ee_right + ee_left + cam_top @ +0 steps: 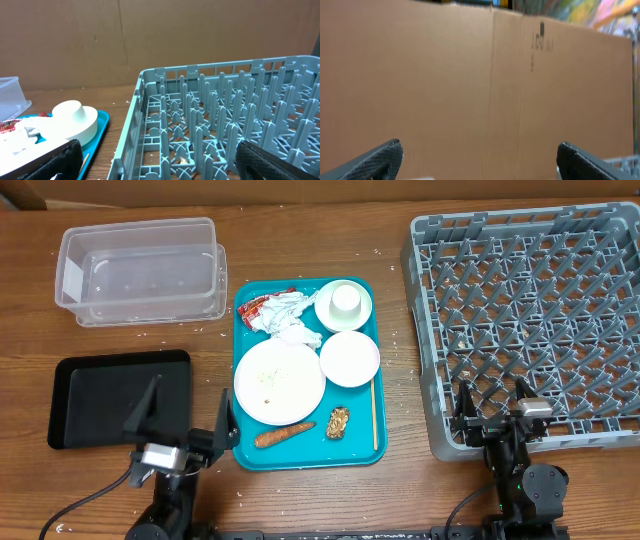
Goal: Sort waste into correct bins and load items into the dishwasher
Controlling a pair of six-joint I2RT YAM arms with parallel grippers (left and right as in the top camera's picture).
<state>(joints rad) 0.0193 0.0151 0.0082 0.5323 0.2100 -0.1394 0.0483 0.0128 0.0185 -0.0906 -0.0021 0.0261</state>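
On a teal tray (pixel 300 458) lie a large white plate (pixel 279 382) speckled with rice, a small white bowl (pixel 350 360), a white cup (pixel 346 301) upturned in a white bowl, crumpled napkins (pixel 292 320), a red-and-white wrapper (pixel 254 306), a carrot piece (pixel 284 436), a brown lump (pixel 338 422) and chopsticks (pixel 375 415). The clear tub (pixel 140 270) and black tray (pixel 120 398) sit to the left, the grey dish rack (pixel 530 310) to the right. My left gripper (pixel 190 420) hangs open beside the black tray. My right gripper (pixel 493 408) stands open over the rack's near edge, holding nothing.
A brown cardboard wall (pixel 480 75) closes off the back of the table and fills the left wrist view. In the right wrist view the rack (pixel 210 115) lies straight ahead, with the cup (pixel 75 120) and the teal tray (pixel 102 122) to its left.
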